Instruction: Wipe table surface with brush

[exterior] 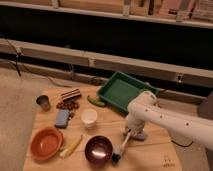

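- Nearest me, the slim brush (123, 147), with its thin white handle and small black-bristled head, slants head-down onto the light tan plank table surface (150, 156), just right of a glossy round maroon bowl (98, 149).
- Left of that sit a round orange bowl (46, 142) and a curved yellow banana (71, 146).
- The gripper (131, 132) on the smooth white arm (170, 120) clamps the handle's upper end.
- Farthest, I see a rectangular green tray (122, 91).

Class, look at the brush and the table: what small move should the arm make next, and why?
Probably sweep the brush away from the dark bowl over bare table surface: the gripper holds it tilted above the table's front half, head down beside that bowl.
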You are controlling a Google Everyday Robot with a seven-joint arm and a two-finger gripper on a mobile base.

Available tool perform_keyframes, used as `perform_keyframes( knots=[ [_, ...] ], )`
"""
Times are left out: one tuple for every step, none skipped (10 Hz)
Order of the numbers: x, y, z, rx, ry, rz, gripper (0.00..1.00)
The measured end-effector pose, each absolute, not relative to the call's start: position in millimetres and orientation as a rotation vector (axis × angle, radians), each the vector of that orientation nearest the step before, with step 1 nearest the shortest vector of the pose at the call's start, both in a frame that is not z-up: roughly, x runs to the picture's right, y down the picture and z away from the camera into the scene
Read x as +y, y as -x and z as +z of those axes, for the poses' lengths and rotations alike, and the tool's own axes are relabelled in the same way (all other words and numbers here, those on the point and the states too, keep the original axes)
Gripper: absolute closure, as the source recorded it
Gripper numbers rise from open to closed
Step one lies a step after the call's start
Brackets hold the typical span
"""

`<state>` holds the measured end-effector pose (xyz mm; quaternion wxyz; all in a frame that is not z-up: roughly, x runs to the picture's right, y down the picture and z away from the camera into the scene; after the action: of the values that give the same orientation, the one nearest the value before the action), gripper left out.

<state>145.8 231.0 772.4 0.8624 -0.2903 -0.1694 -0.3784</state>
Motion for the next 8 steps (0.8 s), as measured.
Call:
perform_keyframes(
  knots=[
    [222, -146, 760, -0.328, 0.593, -0.790, 1.00],
    [214, -148, 753, -0.312, 0.582, -0.787, 1.00],
    [203, -152, 745, -0.291, 0.567, -0.782, 1.00],
    [193, -159, 739, -0.265, 0.558, -0.772, 1.00],
    [189, -165, 739, -0.240, 0.557, -0.766, 1.00],
    [187, -171, 741, -0.221, 0.560, -0.762, 1.00],
    [185, -185, 743, -0.196, 0.568, -0.753, 1.00],
    [184, -201, 745, -0.167, 0.580, -0.741, 1.00]
  ],
)
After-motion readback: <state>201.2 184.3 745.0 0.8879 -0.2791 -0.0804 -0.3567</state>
